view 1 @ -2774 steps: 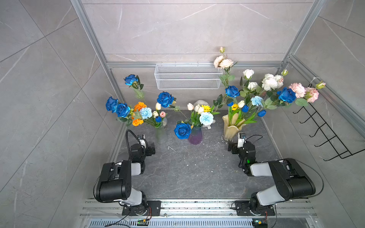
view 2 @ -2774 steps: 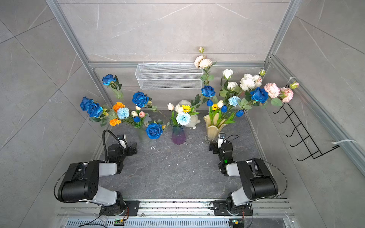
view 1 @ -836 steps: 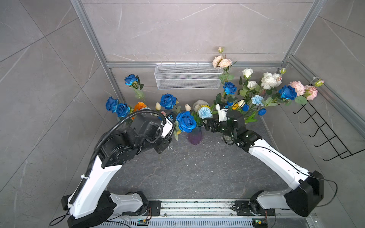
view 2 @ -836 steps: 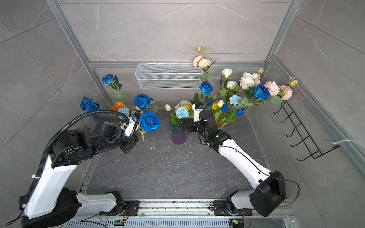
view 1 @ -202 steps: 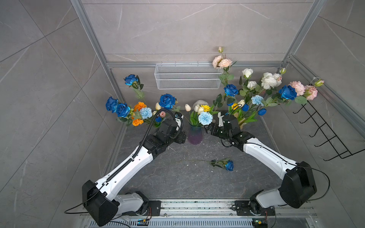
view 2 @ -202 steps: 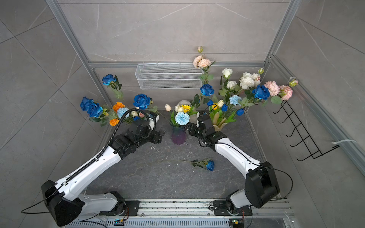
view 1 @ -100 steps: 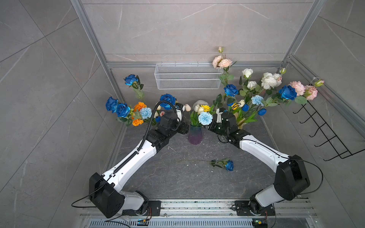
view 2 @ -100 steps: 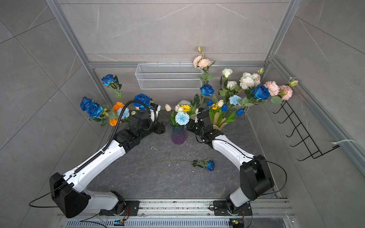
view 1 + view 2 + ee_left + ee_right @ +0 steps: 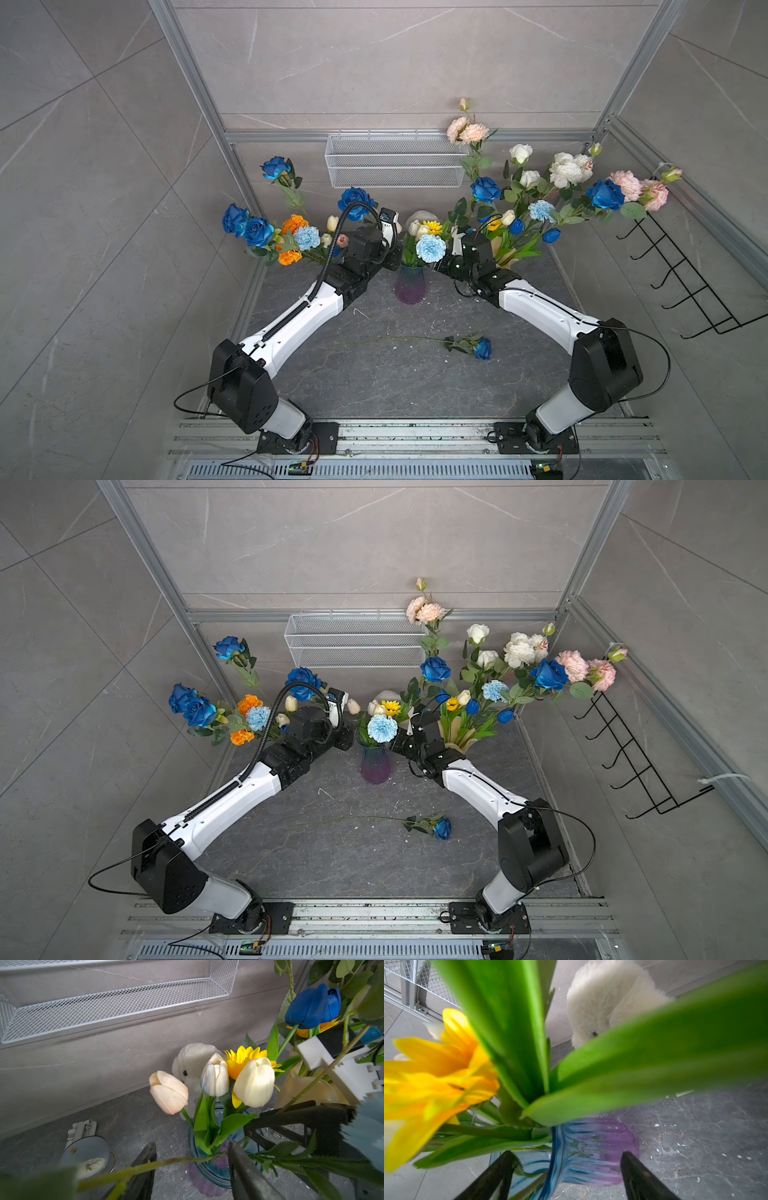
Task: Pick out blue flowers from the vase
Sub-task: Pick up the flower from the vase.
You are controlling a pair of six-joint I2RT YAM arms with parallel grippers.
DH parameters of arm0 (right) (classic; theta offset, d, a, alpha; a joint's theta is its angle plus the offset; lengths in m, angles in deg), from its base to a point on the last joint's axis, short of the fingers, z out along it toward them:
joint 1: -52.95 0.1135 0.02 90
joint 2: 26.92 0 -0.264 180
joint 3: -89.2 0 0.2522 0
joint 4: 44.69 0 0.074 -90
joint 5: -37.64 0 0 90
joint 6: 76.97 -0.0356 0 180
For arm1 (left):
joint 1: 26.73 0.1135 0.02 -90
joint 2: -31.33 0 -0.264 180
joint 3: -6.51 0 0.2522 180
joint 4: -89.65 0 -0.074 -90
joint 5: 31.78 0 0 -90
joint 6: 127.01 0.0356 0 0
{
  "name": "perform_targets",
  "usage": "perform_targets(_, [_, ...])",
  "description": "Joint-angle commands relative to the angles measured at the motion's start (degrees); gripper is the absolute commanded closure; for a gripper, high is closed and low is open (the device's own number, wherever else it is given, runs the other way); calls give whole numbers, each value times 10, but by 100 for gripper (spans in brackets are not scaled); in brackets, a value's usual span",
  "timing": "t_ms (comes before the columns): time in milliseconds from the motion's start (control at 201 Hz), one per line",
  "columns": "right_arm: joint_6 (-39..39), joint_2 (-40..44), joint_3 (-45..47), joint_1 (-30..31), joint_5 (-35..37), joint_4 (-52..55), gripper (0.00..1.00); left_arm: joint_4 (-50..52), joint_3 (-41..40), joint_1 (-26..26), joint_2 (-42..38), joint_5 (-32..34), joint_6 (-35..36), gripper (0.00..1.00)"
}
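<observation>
Since a second ago your left arm (image 9: 299,316) has reached further toward the rear edge of the surface (image 9: 374,382), and its fingers have drawn closer together. The loose blue rose (image 9: 483,348) has not shifted; it lies flat near the front edge, right of centre.

At the rear left corner, the deep-blue roses (image 9: 257,230) stand untouched in their bunch. The left end effector (image 9: 192,1144) sits just beside the vase (image 9: 410,286). Its fingers are apart and a thin green stem (image 9: 178,1161) crosses the gap, not pinched; you cannot tell which bloom it carries. The pale-blue carnation (image 9: 430,248) and a deep-blue rose leaning out to the left look like the only blue heads in that vase. The right end effector (image 9: 566,1152) straddles the vase neck with its fingers wide apart, and contact is unclear. At the rear right corner, the far blue roses (image 9: 604,194) and dark-blue tulip buds (image 9: 516,226) wait in their bunch.

Expect these flowers to be light, with springy stems and soft heads. Take hold on bare stem just above the rim, below the leaves. Draw along the stem's line, since the vase, which looks like glass, could tip.
</observation>
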Motion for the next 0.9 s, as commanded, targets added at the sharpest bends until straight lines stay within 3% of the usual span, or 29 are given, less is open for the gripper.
perform_targets(0, [11,-7,-15,-2,2,9,17,-48,27,5,2,10,14,55])
perform_targets(229, [9,-20,-18,-1,2,14,18,-69,33,7,-5,0,35,92])
perform_targets(339, [16,-19,-19,1,8,19,18,-88,33,7,-14,-38,42,100])
perform_targets(667, [33,-24,-33,1,15,44,18,-59,76,6,-33,-99,50,100])
perform_targets(891, [47,-19,-39,1,27,57,18,61,170,6,-48,-136,119,100])
